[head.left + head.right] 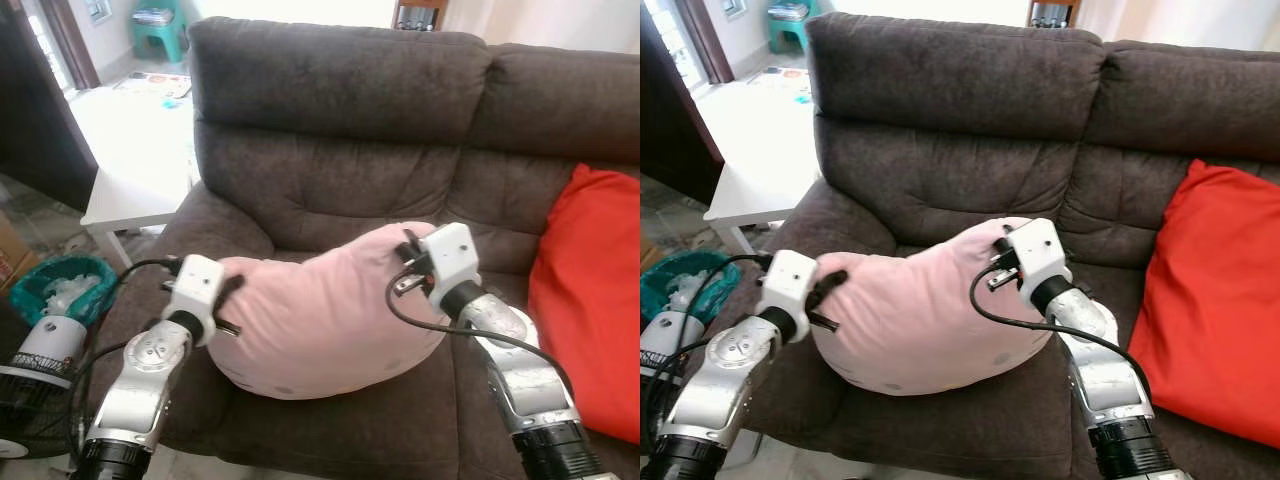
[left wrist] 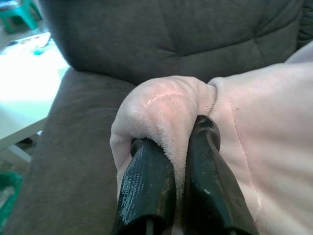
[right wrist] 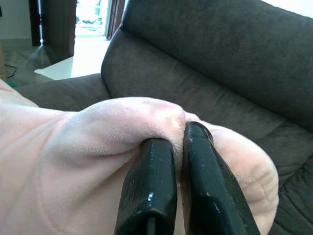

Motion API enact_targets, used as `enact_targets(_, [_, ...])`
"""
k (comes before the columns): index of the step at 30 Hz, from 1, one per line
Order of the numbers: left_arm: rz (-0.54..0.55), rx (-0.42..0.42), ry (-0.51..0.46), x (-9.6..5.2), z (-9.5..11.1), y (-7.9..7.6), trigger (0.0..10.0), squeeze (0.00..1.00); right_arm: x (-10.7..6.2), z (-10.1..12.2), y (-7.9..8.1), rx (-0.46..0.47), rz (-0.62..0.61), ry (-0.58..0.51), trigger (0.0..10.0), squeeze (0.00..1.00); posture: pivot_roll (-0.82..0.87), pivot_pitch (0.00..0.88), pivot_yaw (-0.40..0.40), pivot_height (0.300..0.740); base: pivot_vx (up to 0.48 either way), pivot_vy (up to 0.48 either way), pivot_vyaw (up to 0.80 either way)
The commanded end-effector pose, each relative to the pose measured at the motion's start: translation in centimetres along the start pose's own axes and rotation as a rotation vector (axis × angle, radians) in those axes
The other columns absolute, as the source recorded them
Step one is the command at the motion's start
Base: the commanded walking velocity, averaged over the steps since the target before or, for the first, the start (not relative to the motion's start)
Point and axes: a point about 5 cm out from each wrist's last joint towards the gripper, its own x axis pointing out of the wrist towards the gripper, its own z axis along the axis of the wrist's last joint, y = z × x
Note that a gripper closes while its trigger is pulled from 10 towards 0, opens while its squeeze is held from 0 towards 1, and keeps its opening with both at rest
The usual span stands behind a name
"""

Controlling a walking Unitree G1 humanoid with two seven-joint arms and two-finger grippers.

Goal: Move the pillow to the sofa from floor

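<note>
Between the two grippers hangs the pink pillow, over the seat of the dark brown sofa. The left gripper has its jaws pressed together on a fold at one end of the pillow. The right gripper pinches a fold at the other end in the same way. The pillow's bottom looks to be touching the seat cushion, but it is hard to tell for sure.

Just past the right gripper, on its outer side, a big red cushion leans on the sofa back. Past the left gripper, off the sofa's arm, stands a white table. Near it on the floor are a teal basket and a white fan. Far behind is a teal stool.

The head views show both silver arms, the whole pillow and the red cushion. The wrist views show up close how the black fingers bite into the soft cloth. The right wrist view also shows a dark doorway far off.
</note>
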Motion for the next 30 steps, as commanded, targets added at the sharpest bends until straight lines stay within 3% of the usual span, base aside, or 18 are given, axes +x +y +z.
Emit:
enact_targets(1, [0.128, -0.008, -0.084, 0.0, 1.5, 2.3, 10.0, 0.00, 0.5, 1.7, 0.5, -0.015, 0.036, -0.072, 10.0, 0.00, 0.11, 0.034, -0.063, 0.740, 0.000, 0.000, 0.00])
enact_targets(13, [0.012, -0.055, -0.157, 0.1, 2.3, 0.0, 10.0, 0.00, 0.6, 2.7, 1.2, -0.007, 0.098, -0.130, 10.0, 0.00, 0.10, 0.035, -0.067, 0.740, 0.000, 0.000, 0.00])
enact_targets(14, [0.010, -0.052, -0.156, 0.2, 2.3, 0.0, 10.0, 0.00, 0.6, 2.8, 1.2, -0.006, 0.106, -0.130, 10.0, 0.18, 0.10, 0.035, -0.067, 0.740, 0.000, 0.000, 0.00])
enact_targets(15, [0.004, -0.050, -0.152, 0.2, 2.2, -0.1, 10.0, 0.00, 0.5, 2.7, 1.3, -0.001, 0.115, -0.127, 10.0, 0.98, 0.10, 0.035, -0.065, 0.740, 0.000, 0.000, 0.00])
enact_targets(30, [-0.041, -0.017, -0.117, 0.1, 1.3, -0.9, 10.0, 0.00, 0.4, 2.2, 0.8, -0.012, 0.076, -0.107, 10.0, 1.00, 0.10, 0.037, -0.063, 0.740, 0.000, 0.000, 0.00])
